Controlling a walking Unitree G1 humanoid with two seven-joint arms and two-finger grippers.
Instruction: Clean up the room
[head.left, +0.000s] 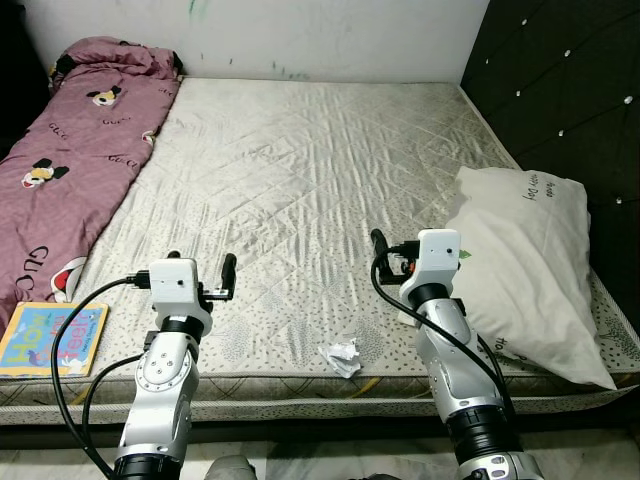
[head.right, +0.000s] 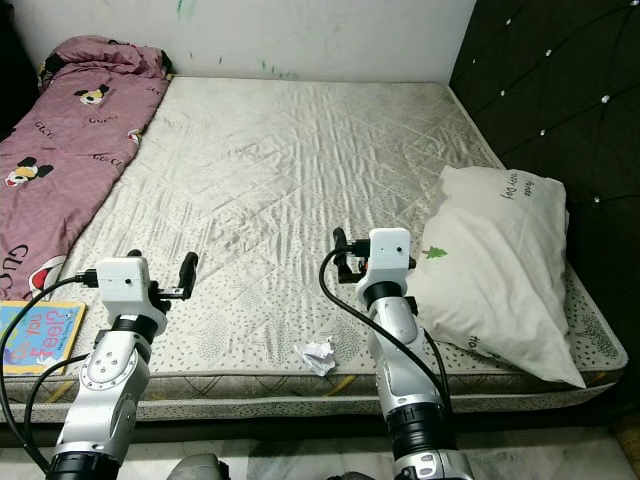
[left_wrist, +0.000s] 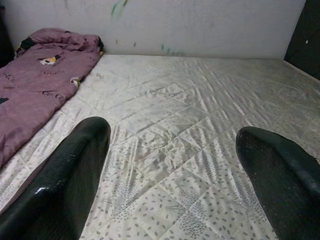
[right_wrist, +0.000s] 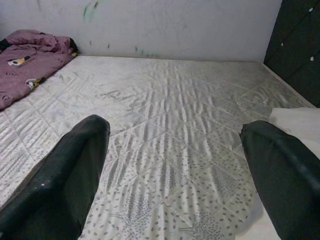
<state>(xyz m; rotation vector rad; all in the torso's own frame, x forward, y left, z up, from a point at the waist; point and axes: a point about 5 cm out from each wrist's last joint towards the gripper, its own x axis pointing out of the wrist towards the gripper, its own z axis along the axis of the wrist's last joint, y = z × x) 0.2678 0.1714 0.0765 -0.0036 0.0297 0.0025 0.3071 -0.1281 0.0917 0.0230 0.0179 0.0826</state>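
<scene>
Right hand (head.left: 392, 252) (fingers spread) hovers just beyond crumpled paper (head.left: 341, 355) on mattress (head.left: 300, 170).

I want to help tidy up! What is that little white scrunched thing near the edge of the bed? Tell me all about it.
It is a crumpled piece of white paper, small and wrinkly, with folds and a few grey shadows in its creases. It lies loose on the pale quilted mattress, close to the front edge, between the robot's two arms. Nothing holds it or touches it except the mattress. The white pillow lies off to its right and the colourful book far to its left.
</scene>
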